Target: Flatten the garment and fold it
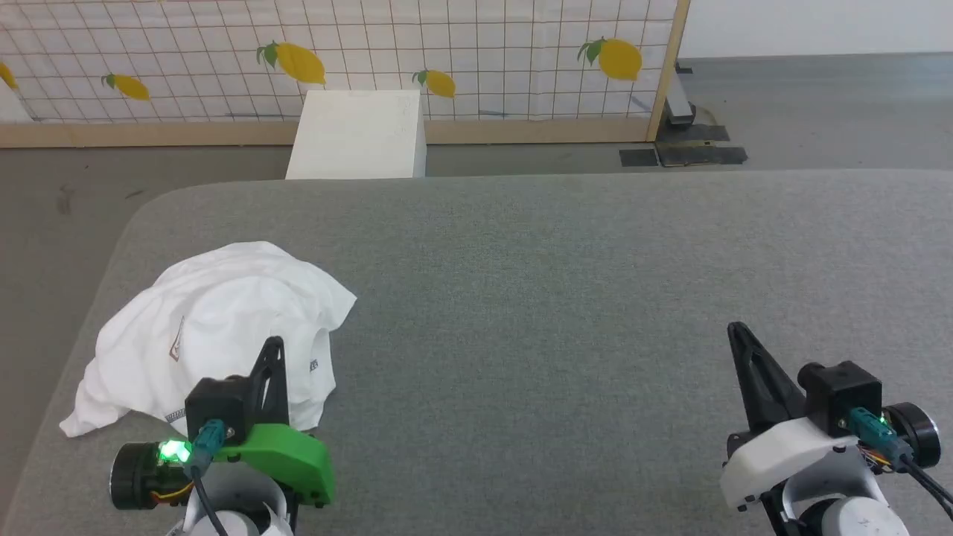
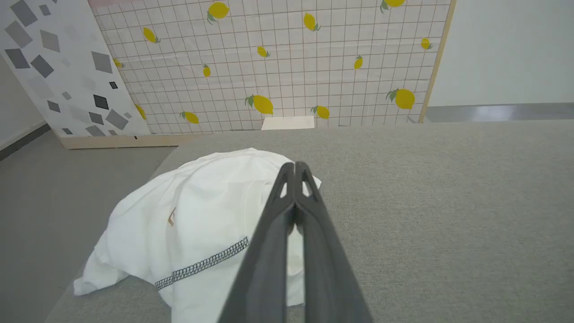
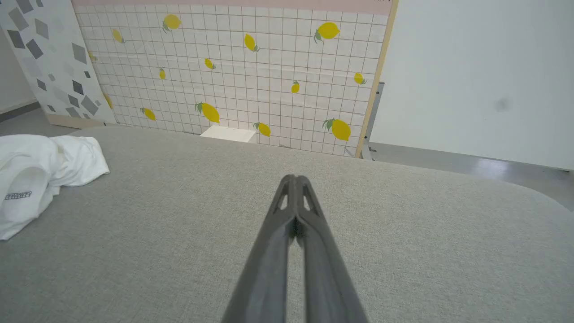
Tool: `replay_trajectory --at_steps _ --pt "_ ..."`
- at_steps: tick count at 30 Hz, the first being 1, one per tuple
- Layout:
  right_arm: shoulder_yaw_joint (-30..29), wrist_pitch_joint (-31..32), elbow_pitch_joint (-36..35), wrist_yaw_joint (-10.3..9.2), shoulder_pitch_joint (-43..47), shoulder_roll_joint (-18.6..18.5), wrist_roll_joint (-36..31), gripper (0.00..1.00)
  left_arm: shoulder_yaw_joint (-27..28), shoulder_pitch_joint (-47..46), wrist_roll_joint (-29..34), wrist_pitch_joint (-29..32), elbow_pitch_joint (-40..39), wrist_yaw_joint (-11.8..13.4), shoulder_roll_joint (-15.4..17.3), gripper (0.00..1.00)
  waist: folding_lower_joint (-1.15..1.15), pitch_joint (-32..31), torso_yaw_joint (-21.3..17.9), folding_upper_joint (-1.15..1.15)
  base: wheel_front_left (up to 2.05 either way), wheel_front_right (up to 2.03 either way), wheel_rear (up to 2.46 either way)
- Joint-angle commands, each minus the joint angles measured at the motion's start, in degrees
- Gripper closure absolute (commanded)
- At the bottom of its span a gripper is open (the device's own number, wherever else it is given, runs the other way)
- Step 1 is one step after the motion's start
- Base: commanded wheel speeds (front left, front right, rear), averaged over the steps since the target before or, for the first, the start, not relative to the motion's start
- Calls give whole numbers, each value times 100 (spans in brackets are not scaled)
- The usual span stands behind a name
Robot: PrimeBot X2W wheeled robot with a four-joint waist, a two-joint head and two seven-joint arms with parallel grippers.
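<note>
The white T-shirt (image 1: 216,327) lies crumpled near the grey desk's (image 1: 558,298) left edge, just ahead of the left pincer (image 1: 274,346). Both it and the right pincer (image 1: 737,331) are pressed together, empty. A blind grab may pinch several layers or drag the cloth overboard.

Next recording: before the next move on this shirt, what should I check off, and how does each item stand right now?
1. Garment on the table: ok, near its left front corner.
2. Garment flat: not ok, it lies in a crumpled heap.
3. Left gripper ready to grasp: not ok, shut and holding nothing.
4. Right gripper ready to grasp: not ok, shut, over bare table, apart from the garment.
5. Left gripper off the cloth: ok, held above it.
6. Room to spread: ok, a wide stretch of table lies to the garment's right.
</note>
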Motion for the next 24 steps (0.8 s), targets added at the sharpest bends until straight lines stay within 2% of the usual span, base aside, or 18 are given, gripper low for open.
replay_trajectory --at_steps 1,24 --pt "8 -1 -30 -8 16 -3 -36 100 15 63 73 8 -14 -7 -27 100 0 0 0 0 0 0 0" --pt "8 -1 -30 -8 16 -3 -36 100 15 63 73 8 -14 -7 -27 100 0 0 0 0 0 0 0"
